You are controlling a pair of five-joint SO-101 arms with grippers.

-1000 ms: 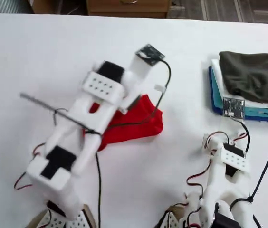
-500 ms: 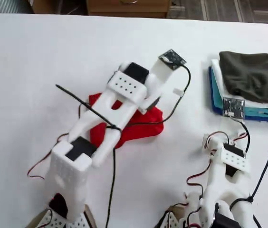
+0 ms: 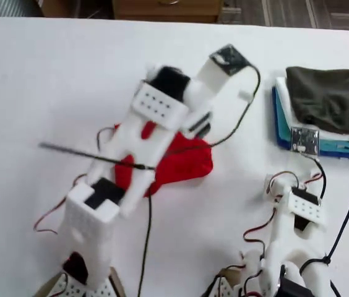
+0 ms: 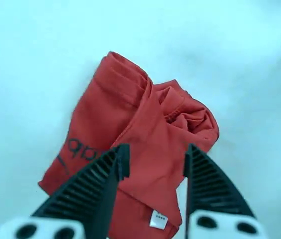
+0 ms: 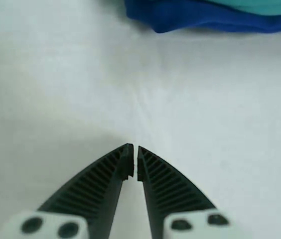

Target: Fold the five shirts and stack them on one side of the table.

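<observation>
While checking the high view against its two preceding frames, logging a swing of the left arm (image 3: 100, 216): wrist travelling across the red shirt (image 3: 184, 164), a little toward the side of the stack (image 3: 326, 102), and now hanging directly above the red shirt. Finding no matching shift in the red shirt itself: same outline, same spot on the table (image 3: 44, 74), well apart from the stack, that being four folded shirts (olive on top, then white, teal, blue). Reading the left gripper (image 4: 155, 162) as spread apart, with fingers straddling the red shirt from above and, as far as the left wrist view is showing, not yet touching it. Noting the red shirt as bunched rather than flat: one rolled edge, a crumpled knot of cloth beside it, a small white label (image 4: 158, 218) poking out. Recording the right gripper (image 5: 135, 159) as pressed together on nothing, parked over bare table well apart from the red shirt, with the blue bottom layer just ahead. Judging the meaning for the task: counting four of five as apparently done and the fifth as waiting; taking the left arm to be lining up for a pick, either to tidy the fold or to carry the red shirt across. Flagging a risk of the loose bundle falling open on lifting.
</observation>
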